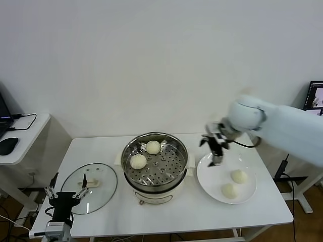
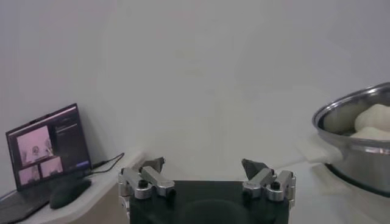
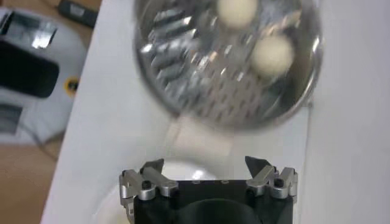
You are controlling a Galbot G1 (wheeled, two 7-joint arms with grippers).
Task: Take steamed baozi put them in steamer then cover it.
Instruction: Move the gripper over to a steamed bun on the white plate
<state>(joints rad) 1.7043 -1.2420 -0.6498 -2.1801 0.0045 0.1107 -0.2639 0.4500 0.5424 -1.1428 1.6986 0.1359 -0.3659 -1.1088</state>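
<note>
The steel steamer (image 1: 177,151) stands mid-table on its cream base. Two baozi (image 1: 153,147) (image 1: 138,161) lie on its perforated tray. Two more baozi (image 1: 238,176) (image 1: 229,190) rest on a white plate (image 1: 212,174) to the right. My right gripper (image 1: 214,152) hangs open and empty over the left part of the plate. Its wrist view looks down past the open gripper (image 3: 204,164) onto the steamer (image 3: 183,79) with both baozi (image 3: 236,11) (image 3: 272,53). My left gripper (image 1: 64,191) waits open at the table's front left corner; its wrist view shows the open gripper (image 2: 203,164) and the steamer (image 2: 353,131).
A glass lid (image 1: 103,176) lies flat on the table left of the steamer, just beyond the left gripper. A side desk (image 1: 30,133) with a mouse (image 1: 7,145) stands at far left. The laptop (image 2: 46,149) sits there too.
</note>
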